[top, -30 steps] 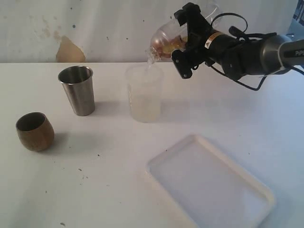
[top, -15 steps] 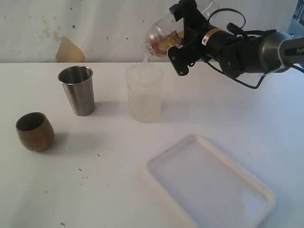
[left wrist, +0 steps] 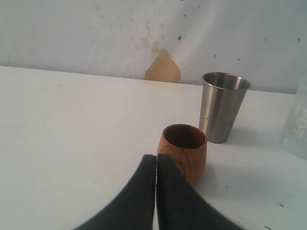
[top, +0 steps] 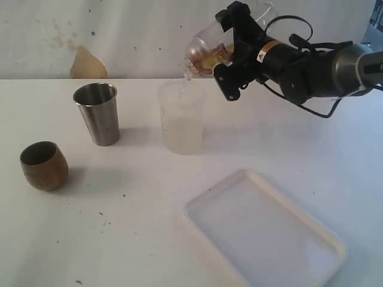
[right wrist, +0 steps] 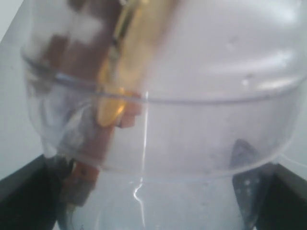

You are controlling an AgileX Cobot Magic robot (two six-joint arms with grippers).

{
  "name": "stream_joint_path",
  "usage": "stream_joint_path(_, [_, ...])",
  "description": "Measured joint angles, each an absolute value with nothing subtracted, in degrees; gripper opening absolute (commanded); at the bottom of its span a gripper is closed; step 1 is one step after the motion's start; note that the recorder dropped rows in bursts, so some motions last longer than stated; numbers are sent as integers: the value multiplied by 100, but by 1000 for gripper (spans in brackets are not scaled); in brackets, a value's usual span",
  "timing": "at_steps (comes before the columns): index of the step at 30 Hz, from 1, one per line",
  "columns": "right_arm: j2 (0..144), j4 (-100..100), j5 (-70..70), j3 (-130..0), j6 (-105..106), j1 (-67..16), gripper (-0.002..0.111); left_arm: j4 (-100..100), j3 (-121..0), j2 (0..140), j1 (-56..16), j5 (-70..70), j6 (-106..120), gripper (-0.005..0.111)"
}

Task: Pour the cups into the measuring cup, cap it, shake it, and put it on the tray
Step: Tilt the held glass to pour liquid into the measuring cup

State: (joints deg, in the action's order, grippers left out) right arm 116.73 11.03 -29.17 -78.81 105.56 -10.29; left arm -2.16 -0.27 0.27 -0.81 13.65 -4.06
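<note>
Black right claw point(top: 224, 46), grey arm point(top: 342, 67), looped black cables point(top: 301, 23), orange label point(top: 261, 54)

Near left of the table point(top: 131, 227): bare, free passage.
Gap from wooden cup point(top: 43, 165) to steel tumbler point(top: 96, 113): passable.
Tumbler to frosted container point(top: 182, 119): wider lane.
Above the container: blocked by the right gripper point(top: 226, 51) clamping a tilted clear tumbler point(top: 200, 54).
Near right: taken by the tray point(top: 263, 233).

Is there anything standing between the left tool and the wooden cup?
Nothing visible stands between them. The shut left tool points toward the wooden cup; the steel tumbler stands beyond the cup, not in between.
</note>
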Motion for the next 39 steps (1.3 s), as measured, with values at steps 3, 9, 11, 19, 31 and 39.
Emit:
stream_joint_path(3, [11673,1103,-2917,-7866,10556,-1029,0,-216,-27,27,-81,1365,-406,1])
stream_joint_path(9, [11673,1103,-2963,-7866,10794,-1029,0,-216,-27,27,-81,1365,-406,1])
stream_joint_path(11, [11673,1103,-2963,-7866,10944,-1029,0,-216,-27,27,-81,1365,-406,1])
stream_joint_path(19, [11673,1103,-2963,-7866,11055,-1029,0,-216,-27,27,-81,1365,-406,1])
stream_joint_path(31, [11673,1103,-3006,-7866,11664,-1029,0,-216,-27,27,-81,1365,-406,1])
stream_joint_path(39, [11673,1103,-3039,-7866,11709,-1029,0,-216,-27,27,-81,1365,-406,1])
